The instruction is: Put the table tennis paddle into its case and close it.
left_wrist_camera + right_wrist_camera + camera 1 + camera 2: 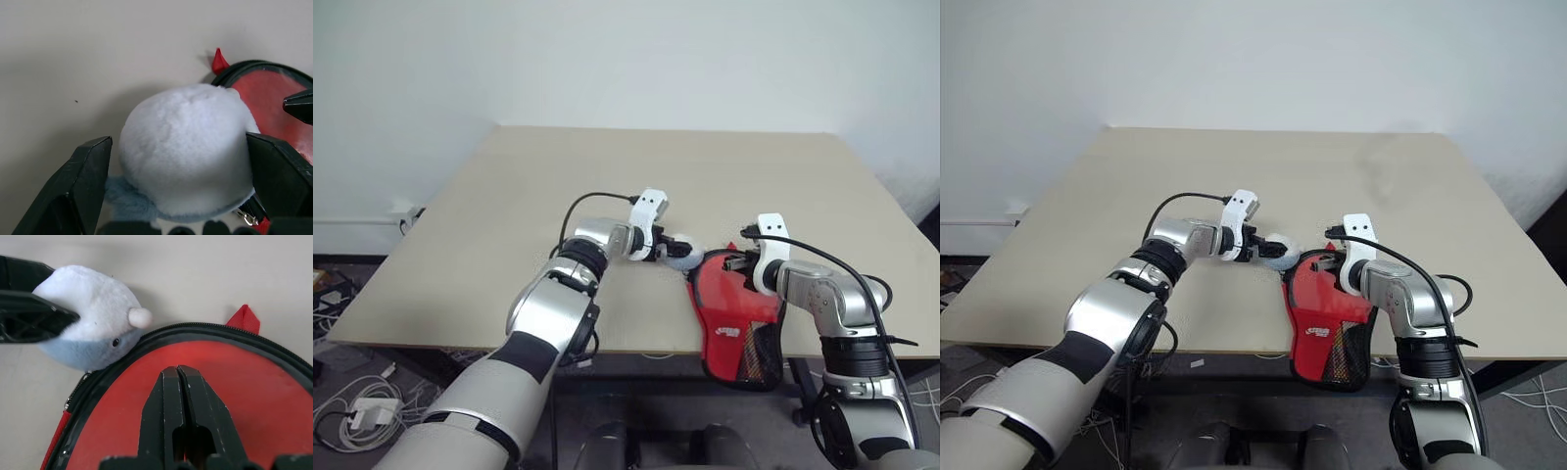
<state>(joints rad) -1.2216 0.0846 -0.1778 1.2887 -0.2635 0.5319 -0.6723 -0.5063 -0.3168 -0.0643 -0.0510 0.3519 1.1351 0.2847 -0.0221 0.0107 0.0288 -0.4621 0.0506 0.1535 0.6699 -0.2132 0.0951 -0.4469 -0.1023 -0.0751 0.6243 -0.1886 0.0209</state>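
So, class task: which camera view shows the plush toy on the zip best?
The right wrist view: the plush toy shows its eye and nub beside the case. The left wrist view gives plain fur; the eye views a small lump.

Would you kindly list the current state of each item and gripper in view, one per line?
case: lying on the table's near edge, narrow mesh end overhanging.
plush toy: on the table beside the case's round end, between the left gripper's fingers.
left gripper: open, fingers either side of the plush toy.
right gripper: shut, fingertips over the case's red face.
table: bearing the case and toy.
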